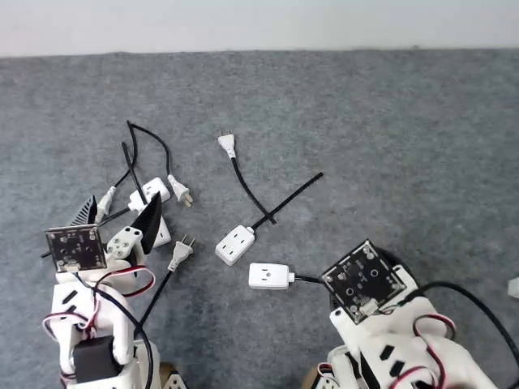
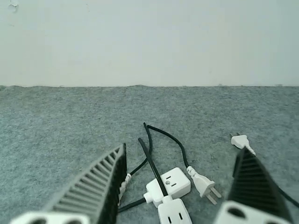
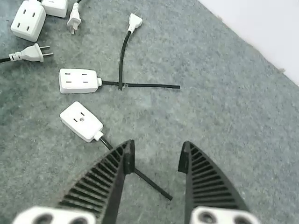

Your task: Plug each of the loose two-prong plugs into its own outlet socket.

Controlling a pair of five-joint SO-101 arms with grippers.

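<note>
Several white two-prong plugs on black cords lie loose on the grey carpet: one far out (image 1: 227,144) (image 3: 134,21), one by the left sockets (image 1: 180,190) (image 2: 203,183), one nearer the front (image 1: 180,253) (image 3: 32,53). A two-slot socket (image 1: 235,245) (image 3: 78,80) and a single socket (image 1: 270,275) (image 3: 80,121) sit mid-table. Two more sockets (image 2: 170,183) (image 2: 174,215) lie just ahead of my left gripper (image 2: 181,149), which is open wide above them. My right gripper (image 3: 157,144) is open over the single socket's cord, holding nothing.
Black cords (image 1: 280,203) cross in the middle of the carpet, and more loop at the left (image 1: 150,138). A pale wall (image 1: 259,24) borders the far edge. Bare carpet (image 1: 405,146) stretches to the right and back.
</note>
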